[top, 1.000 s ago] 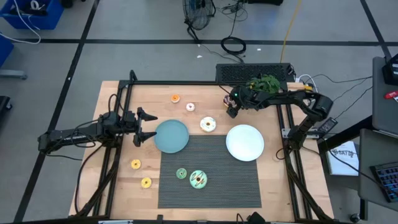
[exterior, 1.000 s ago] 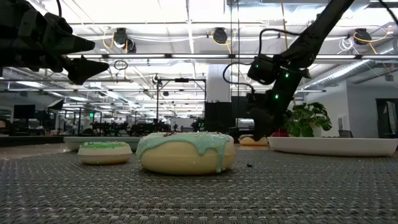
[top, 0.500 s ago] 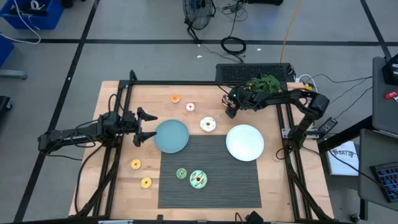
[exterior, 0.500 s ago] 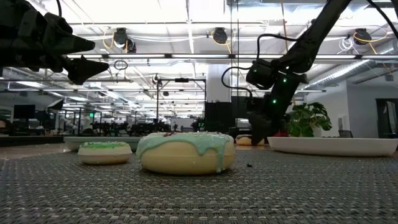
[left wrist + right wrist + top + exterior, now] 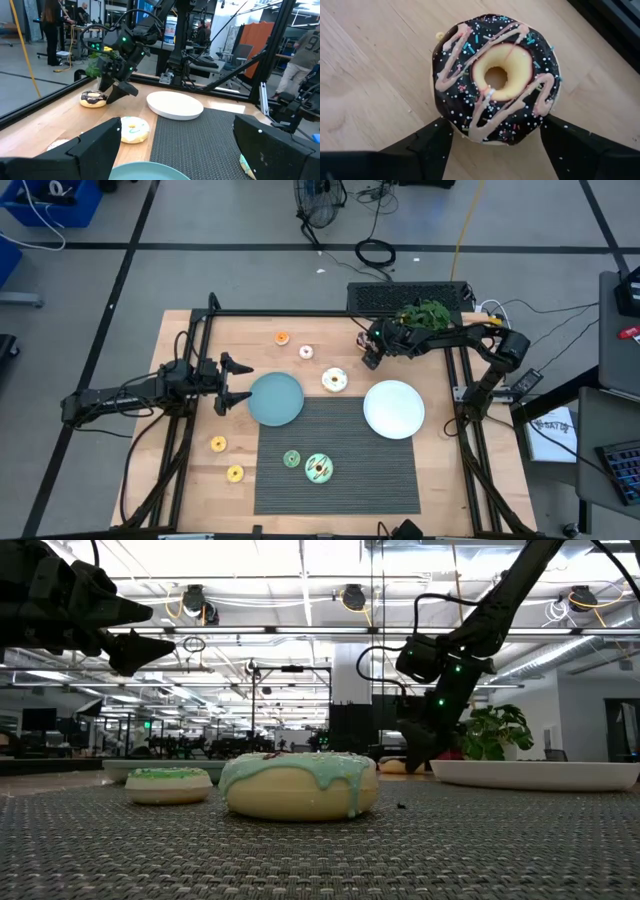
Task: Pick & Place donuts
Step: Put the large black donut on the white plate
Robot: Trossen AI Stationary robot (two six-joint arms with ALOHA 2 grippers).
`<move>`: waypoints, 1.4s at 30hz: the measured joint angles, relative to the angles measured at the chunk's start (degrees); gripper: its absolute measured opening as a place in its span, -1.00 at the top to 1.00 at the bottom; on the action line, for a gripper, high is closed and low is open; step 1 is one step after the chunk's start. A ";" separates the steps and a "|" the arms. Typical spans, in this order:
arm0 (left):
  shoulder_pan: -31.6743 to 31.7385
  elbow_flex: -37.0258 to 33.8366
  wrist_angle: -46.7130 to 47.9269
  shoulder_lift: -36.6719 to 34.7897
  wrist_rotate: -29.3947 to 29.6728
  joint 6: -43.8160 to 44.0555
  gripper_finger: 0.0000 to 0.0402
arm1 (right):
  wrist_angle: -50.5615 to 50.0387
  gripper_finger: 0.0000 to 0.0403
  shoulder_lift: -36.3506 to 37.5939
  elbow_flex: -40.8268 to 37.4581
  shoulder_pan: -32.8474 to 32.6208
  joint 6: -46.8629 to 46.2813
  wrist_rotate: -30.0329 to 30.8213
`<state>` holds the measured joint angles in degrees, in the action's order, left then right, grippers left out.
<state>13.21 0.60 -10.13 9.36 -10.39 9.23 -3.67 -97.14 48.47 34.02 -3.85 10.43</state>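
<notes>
From where I sat, the wooden table point(image 5: 190, 490) was the broadest surface, pale plank with a dark woven mat point(image 5: 340, 470) over its near middle, and on those lay the smooth round teal plate point(image 5: 275, 398) and the glossy white plate point(image 5: 394, 408). The left gripper point(image 5: 238, 383) waited just beside the teal plate, its fingers spread wide and holding nothing. The right gripper point(image 5: 495, 142) was down at the table's far right part, fingers apart and straddling the chocolate donut point(image 5: 495, 77), which lay flat on bare wood, well apart from the white plate. I judged the grasp was the step in hand: I would settle lower until the pads bracketed the ring's sides, then close evenly, since the domed glazed icing looked slick. The other donuts, large and small rings in white point(image 5: 334, 380), mint point(image 5: 319, 468), orange, yellow and green point(image 5: 291, 459), lay scattered.
</notes>
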 joint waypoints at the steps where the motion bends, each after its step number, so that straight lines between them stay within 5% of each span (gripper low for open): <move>1: -0.01 0.00 -0.01 0.00 0.00 0.01 -0.89 | 0.29 -0.33 0.02 0.00 0.00 0.00 -0.01; 28: -0.02 0.02 0.00 0.00 0.00 0.00 -0.89 | 2.53 0.02 1.90 0.07 -2.81 0.22 -0.21; 35: 0.00 0.01 -0.02 0.00 -0.01 0.01 -0.89 | -2.56 0.04 10.72 0.11 -6.93 0.01 -0.21; 42: -0.01 0.01 -0.01 0.00 -0.01 0.02 -0.89 | -19.97 0.05 23.60 0.11 -14.51 -8.18 -0.22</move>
<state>13.20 0.61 -10.14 9.37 -10.40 9.26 -23.64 -73.54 48.58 19.51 -12.03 10.20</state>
